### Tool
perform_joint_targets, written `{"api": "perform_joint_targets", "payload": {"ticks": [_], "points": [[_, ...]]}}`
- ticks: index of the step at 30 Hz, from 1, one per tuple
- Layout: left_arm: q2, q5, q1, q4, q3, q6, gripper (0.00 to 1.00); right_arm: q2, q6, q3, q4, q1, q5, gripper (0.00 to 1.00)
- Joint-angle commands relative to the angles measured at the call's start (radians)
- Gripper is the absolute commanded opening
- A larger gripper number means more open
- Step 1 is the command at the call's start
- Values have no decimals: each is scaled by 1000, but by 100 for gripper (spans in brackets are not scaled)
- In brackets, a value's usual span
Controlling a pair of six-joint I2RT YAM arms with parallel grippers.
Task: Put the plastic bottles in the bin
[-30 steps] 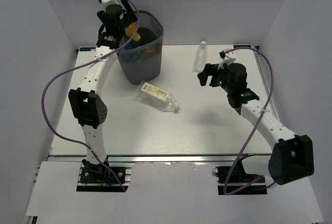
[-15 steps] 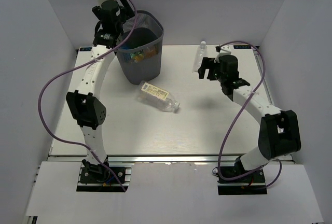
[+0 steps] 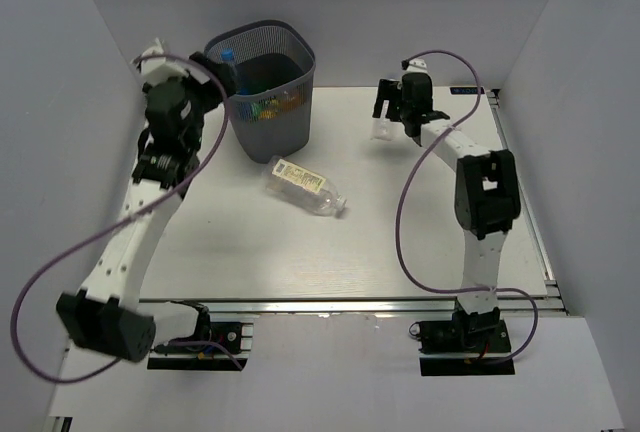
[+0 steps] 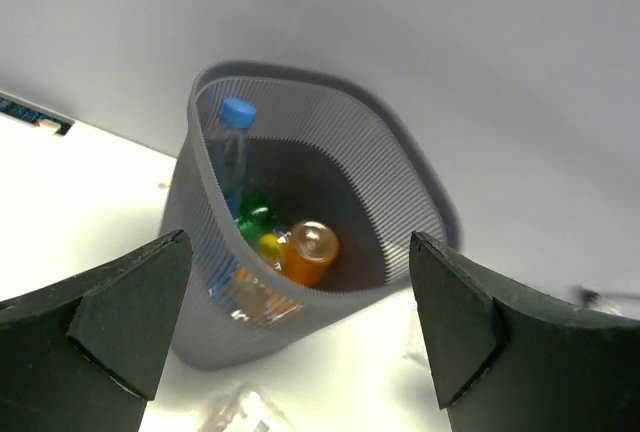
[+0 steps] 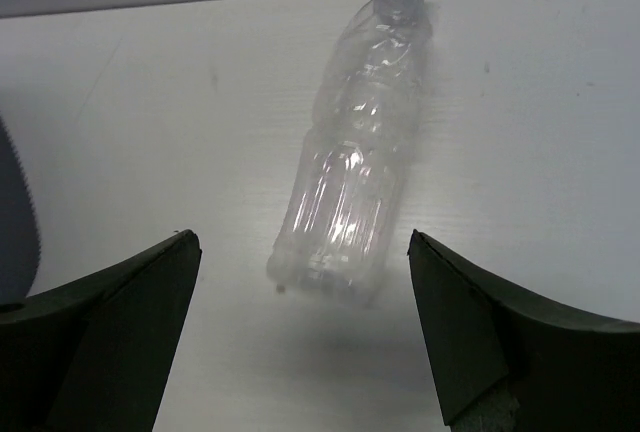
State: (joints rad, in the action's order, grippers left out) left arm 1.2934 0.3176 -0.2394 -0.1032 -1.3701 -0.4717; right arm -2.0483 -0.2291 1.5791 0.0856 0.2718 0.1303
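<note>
A: R gripper [image 3: 394, 112]?
B: Fingers spread wide, empty, above clear bottle [image 5: 350, 172] lying far right. Pickup step, I reckon: lower, then close on body.
A: L gripper [image 4: 300, 240]?
B: Spread wide, empty, left of bin [image 3: 285, 127].

You have a white tabletop [image 3: 400, 242] with a faint grain, boxed in by plain pale walls [image 3: 90, 32] at the left, back and right. Along its near edge you see a metal rail [image 3: 330, 301]. A small dark strip [image 4: 30, 114] lies at its far edge, by the wall.
</note>
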Motion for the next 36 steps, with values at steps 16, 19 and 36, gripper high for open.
{"api": "perform_joint_targets", "payload": {"ticks": [16, 19, 36], "points": [[-267, -61, -3, 111, 476, -180, 98, -423, -39, 435, -163, -28, 69, 70], [-269, -84, -3, 109, 468, -189, 98, -325, -13, 303, -90, -25, 48, 46], [-184, -336, -214, 215, 470, -251, 98, 528, 10, -740, 470, 47, -693, 20]]}}
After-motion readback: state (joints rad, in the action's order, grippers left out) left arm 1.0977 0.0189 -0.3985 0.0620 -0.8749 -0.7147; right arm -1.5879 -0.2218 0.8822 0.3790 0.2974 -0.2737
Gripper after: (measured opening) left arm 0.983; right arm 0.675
